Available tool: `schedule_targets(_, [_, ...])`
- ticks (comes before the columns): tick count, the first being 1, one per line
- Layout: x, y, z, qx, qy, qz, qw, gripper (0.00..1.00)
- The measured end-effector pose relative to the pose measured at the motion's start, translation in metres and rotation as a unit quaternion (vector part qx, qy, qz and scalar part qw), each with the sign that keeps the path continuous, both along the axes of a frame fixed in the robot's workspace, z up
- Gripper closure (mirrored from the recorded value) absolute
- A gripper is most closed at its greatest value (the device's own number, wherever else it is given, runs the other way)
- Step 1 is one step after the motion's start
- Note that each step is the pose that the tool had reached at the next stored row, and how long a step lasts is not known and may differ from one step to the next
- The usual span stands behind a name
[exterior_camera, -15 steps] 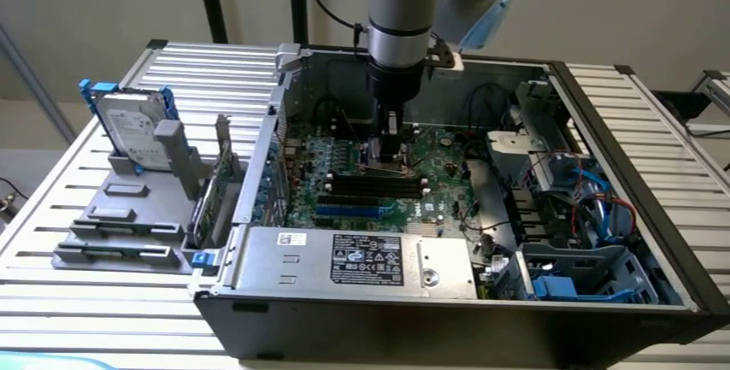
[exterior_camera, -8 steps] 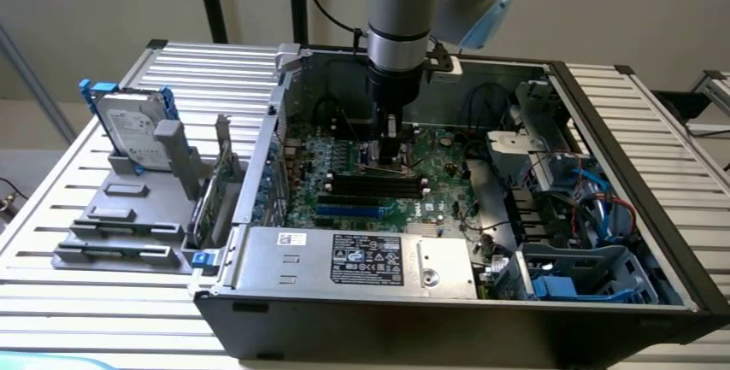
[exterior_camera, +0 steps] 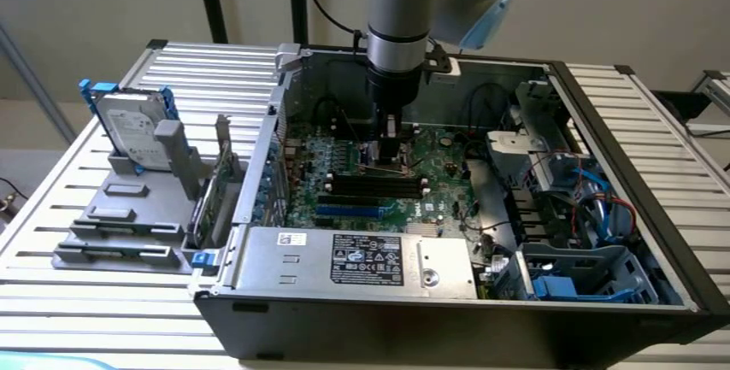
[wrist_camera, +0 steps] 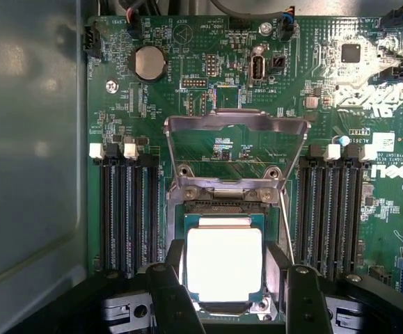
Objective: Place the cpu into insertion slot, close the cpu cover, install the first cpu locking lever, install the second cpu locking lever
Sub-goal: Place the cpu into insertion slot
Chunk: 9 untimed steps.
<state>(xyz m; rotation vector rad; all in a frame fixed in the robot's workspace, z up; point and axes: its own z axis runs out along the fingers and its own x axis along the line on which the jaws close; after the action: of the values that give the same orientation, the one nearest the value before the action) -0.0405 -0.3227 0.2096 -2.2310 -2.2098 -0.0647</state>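
Your gripper [wrist_camera: 230, 271] sits low over motherboard [wrist_camera: 187, 56]. Jaws open, fingers [wrist_camera: 170, 299] flank cpu [wrist_camera: 224, 263] on two sides, gripping nothing. Cpu lies flat in insertion slot [wrist_camera: 273, 278] and looks seated. Cpu cover [wrist_camera: 236, 120] stands raised off socket; thin locking lever [wrist_camera: 286, 229] unlatched beside it. Exterior view: socket mid-board, just beyond black memory slots [exterior_camera: 371, 186]. My read: placement step at its end, cover not yet closed. Whatever you do next calls for fingers clear of chip edges, no nudge.
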Motion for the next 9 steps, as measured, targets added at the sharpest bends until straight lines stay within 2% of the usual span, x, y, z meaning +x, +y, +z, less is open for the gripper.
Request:
schedule_targets(6, [0.0001,0.0010,-0.0015,-0.0053,0.0001,0.000,1.0000,0.46])
schedule_targets(9, [0.0005,0.0010,-0.0016,-0.0064,0.0001,0.000,1.0000,0.46])
